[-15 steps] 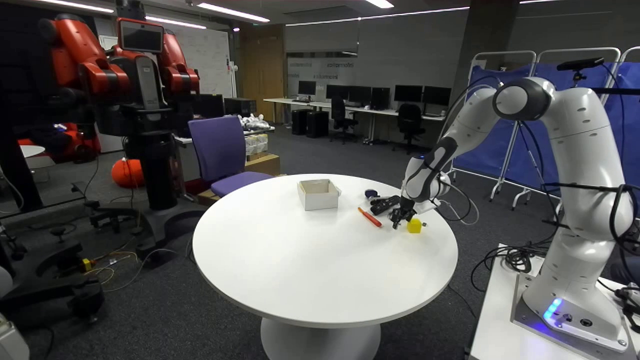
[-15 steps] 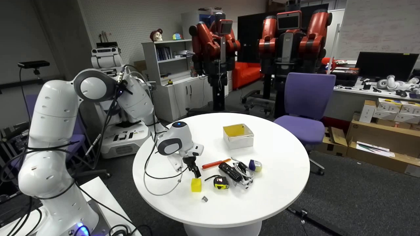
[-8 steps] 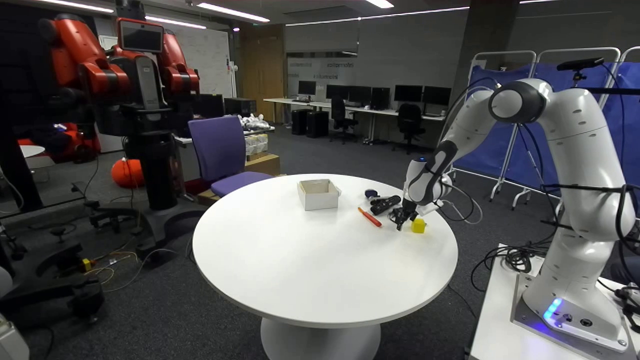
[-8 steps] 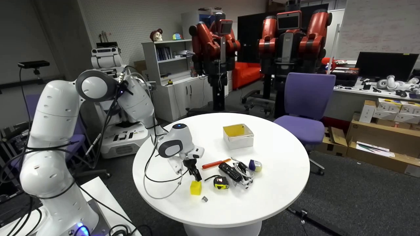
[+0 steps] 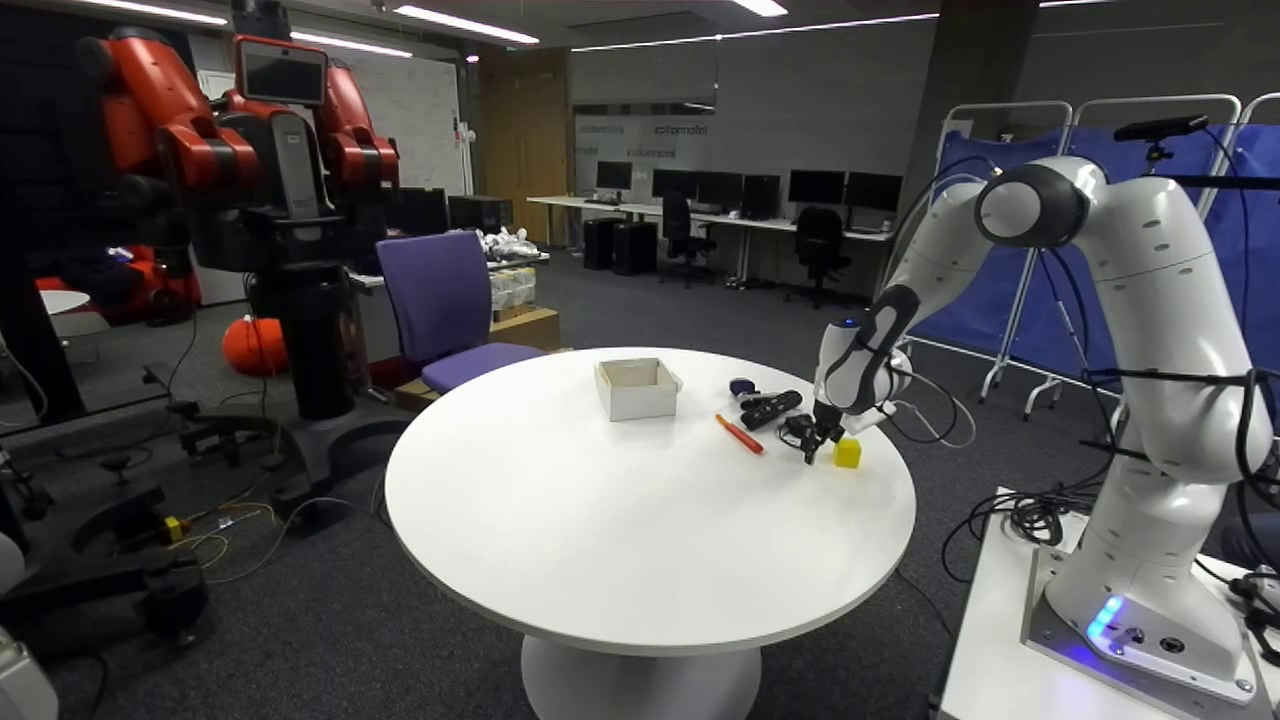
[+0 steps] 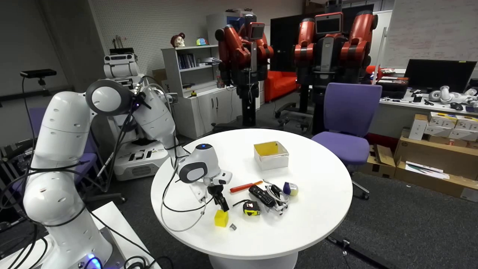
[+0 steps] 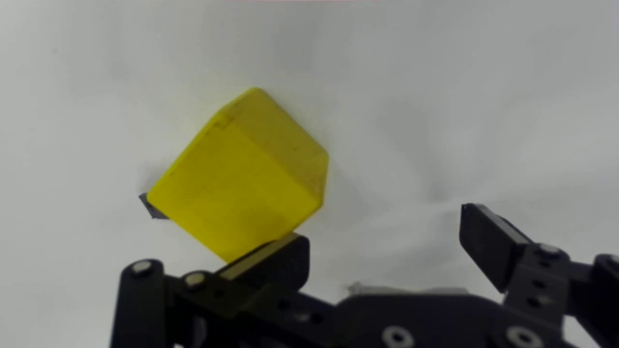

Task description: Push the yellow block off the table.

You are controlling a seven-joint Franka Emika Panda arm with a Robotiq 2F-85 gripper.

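Yellow block (image 6: 221,218): on the round white table (image 6: 310,220), 7 o'clock from its centre in an exterior view (12 = far rim). Nearest rim looks like 7 too, so likely the exit side.
Robotiq gripper (image 7: 384,232): jaws spread wide, nothing between; block sits outside the gap. Fits a shove, no grasp needed.
Near finger (image 7: 283,263): 8 o'clock side of the gap in the wrist view, overlapping block's 6 o'clock corner; touching or just short, can't tell. In an exterior view the gripper is at block's 12, inboard, so a move towards 7 should drive the block outward.
Grey metal-looking piece (image 6: 233,226): just beside block at 4; may get dragged along if the push drifts.
Tape measure (image 6: 251,208): block's 2 o'clock, apart, off the push line as I read it.
Status: push step, judged; block not yet off.
Watch: corner contact may spin the block instead of sliding it. Tip low, aim through its middle.
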